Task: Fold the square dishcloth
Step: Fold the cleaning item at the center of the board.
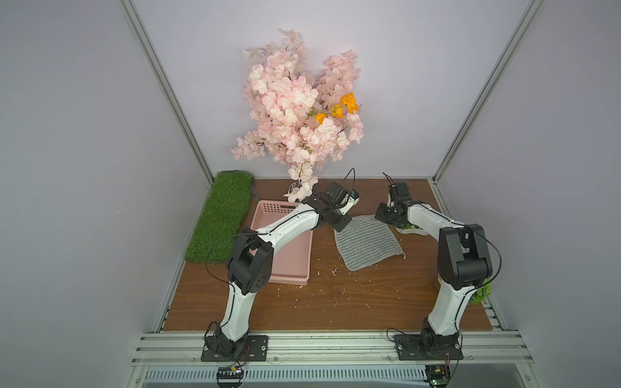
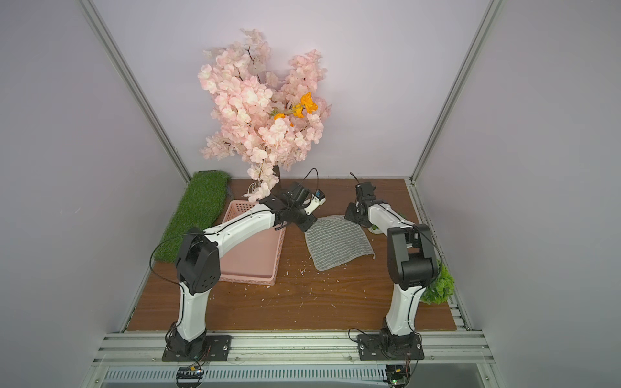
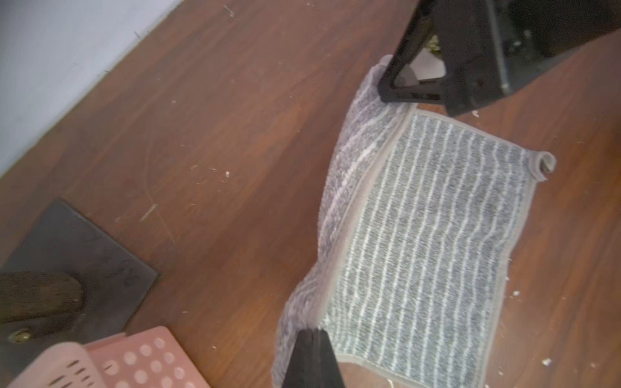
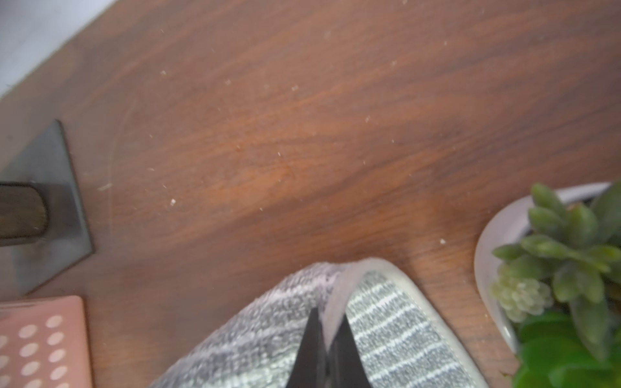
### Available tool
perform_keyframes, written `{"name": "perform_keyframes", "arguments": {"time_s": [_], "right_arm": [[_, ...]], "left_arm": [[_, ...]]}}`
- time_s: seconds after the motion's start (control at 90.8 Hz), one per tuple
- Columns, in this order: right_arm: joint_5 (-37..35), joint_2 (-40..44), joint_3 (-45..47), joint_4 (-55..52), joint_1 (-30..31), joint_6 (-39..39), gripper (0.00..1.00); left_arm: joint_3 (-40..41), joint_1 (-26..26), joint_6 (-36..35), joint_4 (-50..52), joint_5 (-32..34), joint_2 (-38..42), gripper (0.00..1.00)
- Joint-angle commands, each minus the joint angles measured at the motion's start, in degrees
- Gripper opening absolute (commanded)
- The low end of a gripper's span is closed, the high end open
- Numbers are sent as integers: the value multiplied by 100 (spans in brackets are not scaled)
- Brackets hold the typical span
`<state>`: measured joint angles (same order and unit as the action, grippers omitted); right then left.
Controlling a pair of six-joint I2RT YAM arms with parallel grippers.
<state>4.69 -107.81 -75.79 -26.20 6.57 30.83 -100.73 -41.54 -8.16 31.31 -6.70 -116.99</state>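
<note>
Dishcloth position: the square dishcloth (image 1: 368, 243) is seen on the wooden bench (image 1: 336, 309) in both top views, between the pink basket (image 1: 289, 268) and the potted succulent (image 4: 554, 262), apart from the basket.
Dishcloth lie: the near part is spread flat with the striped face up; the far edge is raised off the bench and its fuzzy underside is shown in the left wrist view (image 3: 420, 235).
Corner detail: one near corner (image 3: 544, 164) is curled over on itself.
Left pincer: the left pincer (image 3: 312, 332) is pressed together on the far corner nearest the basket, with the cloth pinched between the black fingers.
Right pincer: the right pincer (image 4: 328, 322) is closed on the hem at the other far corner, just beside the succulent's white pot; the hem is seen standing up between the fingertips.
Surroundings: a green grass mat (image 1: 221, 215) is laid along the bench's left side; a pink blossom tree (image 1: 299, 111) is stood at the back on a dark base plate (image 3: 84, 262).
Bench surface: small pale flecks (image 1: 332, 271) are scattered near the cloth.
</note>
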Motion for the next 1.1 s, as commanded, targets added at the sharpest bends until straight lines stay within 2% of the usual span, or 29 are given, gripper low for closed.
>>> {"name": "perform_keyframes", "arguments": {"time_s": [0.0,0.352,0.638,0.76,1.09], "right_arm": [[-176,333,198,-156,-87,-192,5],[-430,1077,828,-285,-379,-282,6],[-436,1506,1471,-304,-463,-363,7],[-411,1697,1733,-283,-463,-341,7],[-363,1982,2261,-341,-460,-306,10]], "left_arm": [[233,-250,424,95,-198,153,0],[907,-817,899,70,-209,500,0],[1537,-1130,1154,-380,-185,677,0],[1834,-1155,1291,-591,-64,653,0],[1973,-1165,1227,-635,159,738,0]]}}
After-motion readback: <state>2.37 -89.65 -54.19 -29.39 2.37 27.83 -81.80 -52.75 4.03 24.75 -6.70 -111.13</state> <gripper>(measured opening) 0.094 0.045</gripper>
